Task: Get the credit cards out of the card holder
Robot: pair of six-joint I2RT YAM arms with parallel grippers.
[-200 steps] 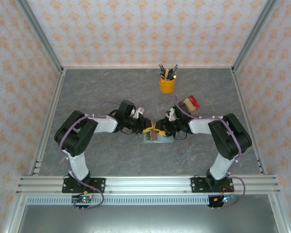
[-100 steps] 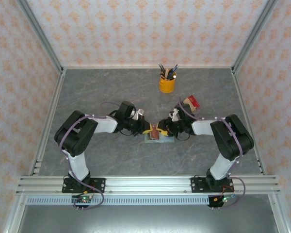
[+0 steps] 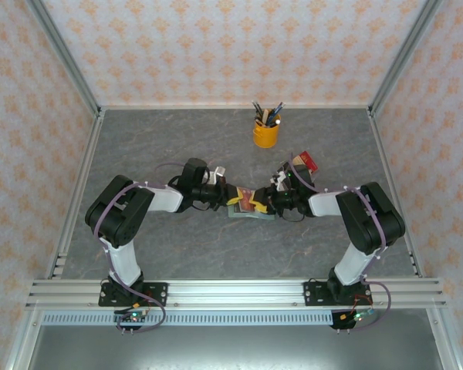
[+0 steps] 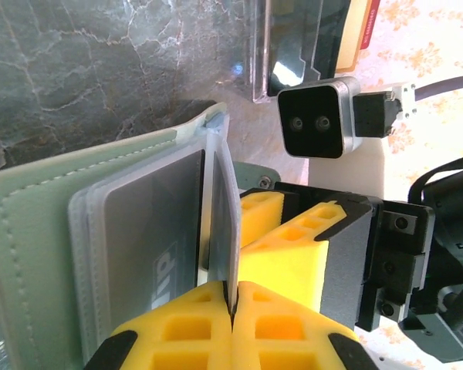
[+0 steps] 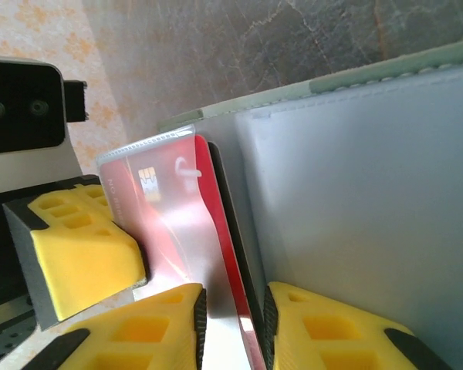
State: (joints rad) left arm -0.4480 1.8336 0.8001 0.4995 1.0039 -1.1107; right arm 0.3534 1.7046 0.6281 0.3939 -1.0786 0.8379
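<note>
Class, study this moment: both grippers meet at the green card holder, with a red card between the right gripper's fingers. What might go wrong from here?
1. The right gripper straddles the red card and its clear sleeve together; a pull may drag the sleeve along.
2. The left gripper pinches one plastic leaf of the card holder; it might slip, letting the holder lift.
3. The opposing yellow fingers crowd close and may collide.

Black-white arms [image 3: 163,197], purple cables [image 3: 100,218], yellow honeycombed claw pads [image 4: 187,338].
</note>
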